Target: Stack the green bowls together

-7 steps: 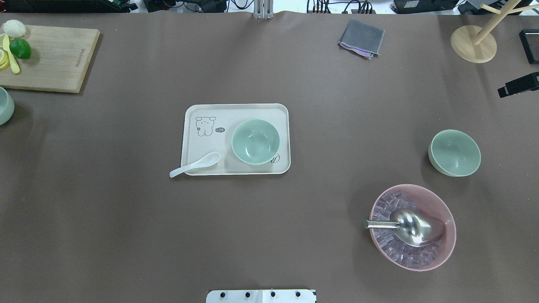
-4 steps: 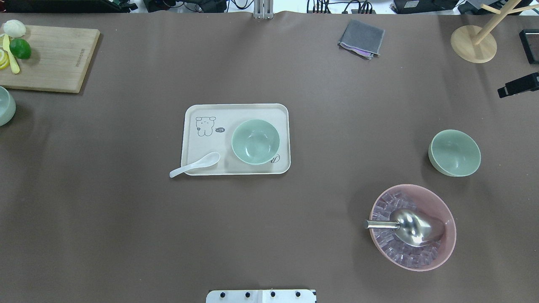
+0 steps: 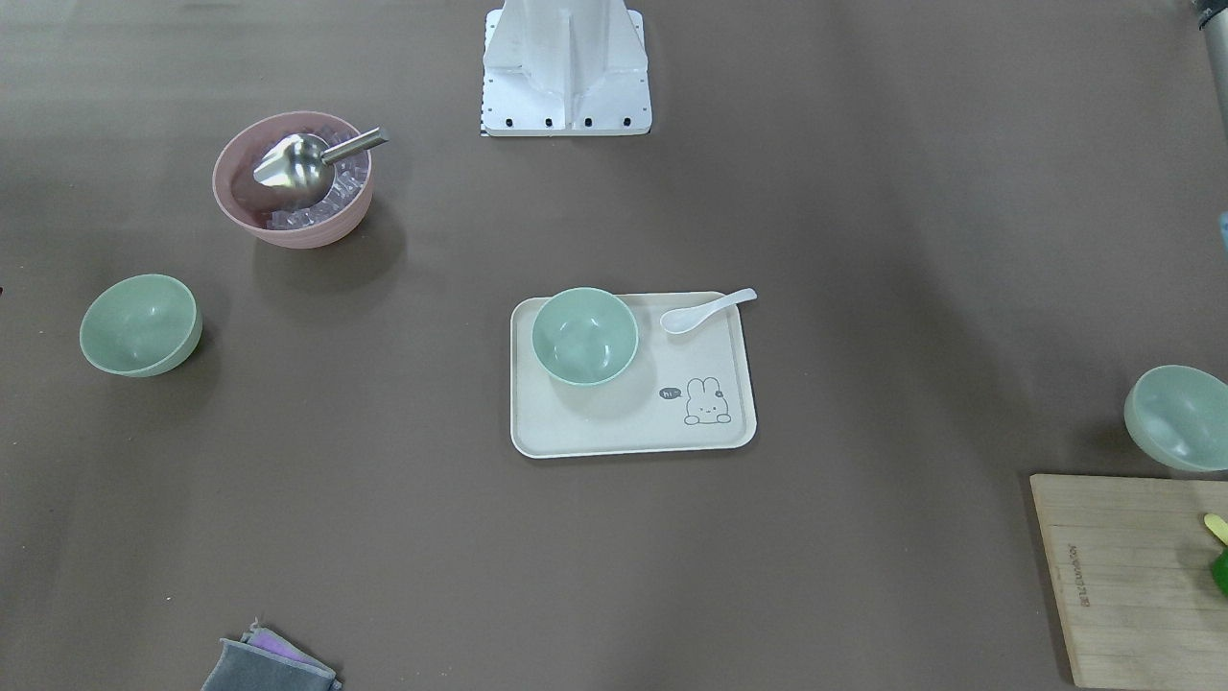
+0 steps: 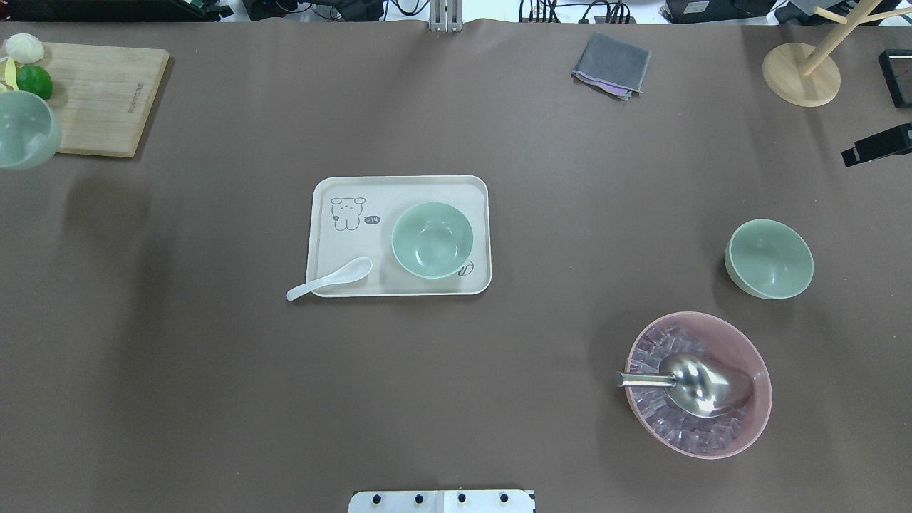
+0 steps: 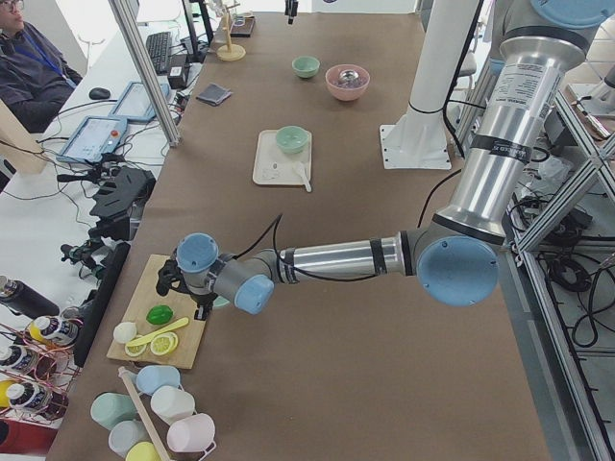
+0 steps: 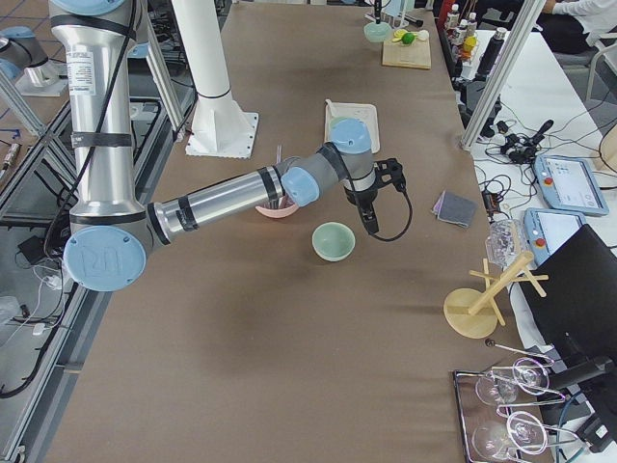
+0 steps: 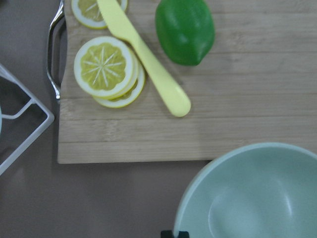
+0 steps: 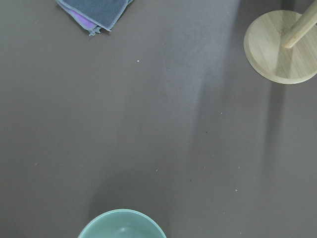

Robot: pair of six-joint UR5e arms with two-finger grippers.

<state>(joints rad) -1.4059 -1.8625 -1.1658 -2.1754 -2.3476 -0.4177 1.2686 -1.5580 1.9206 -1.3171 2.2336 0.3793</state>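
Three pale green bowls show. One (image 4: 432,239) stands on the cream tray (image 4: 420,189) at mid-table. One (image 4: 769,258) stands on the table at the right. The third (image 4: 25,130) hangs above the table at the left edge, over the corner of the cutting board. My left gripper (image 7: 174,234) is shut on this third bowl's (image 7: 252,193) rim and holds it up. My right gripper (image 6: 372,224) hangs above and beside the right bowl (image 6: 334,240). I cannot tell whether it is open or shut. The right wrist view shows that bowl's rim (image 8: 121,224), the grey cloth and the wooden stand's base.
A wooden cutting board (image 4: 100,96) at the far left carries a lime (image 7: 184,29), lemon slices (image 7: 106,69) and a yellow knife (image 7: 143,59). A pink bowl (image 4: 741,335) of ice with a metal scoop stands front right. A white spoon (image 4: 329,279), grey cloth (image 4: 611,64) and wooden stand (image 4: 801,75) are there too.
The left bowl has risen off the table and moved away from the robot, over the cutting board's edge. The other two bowls and the right arm have not moved.
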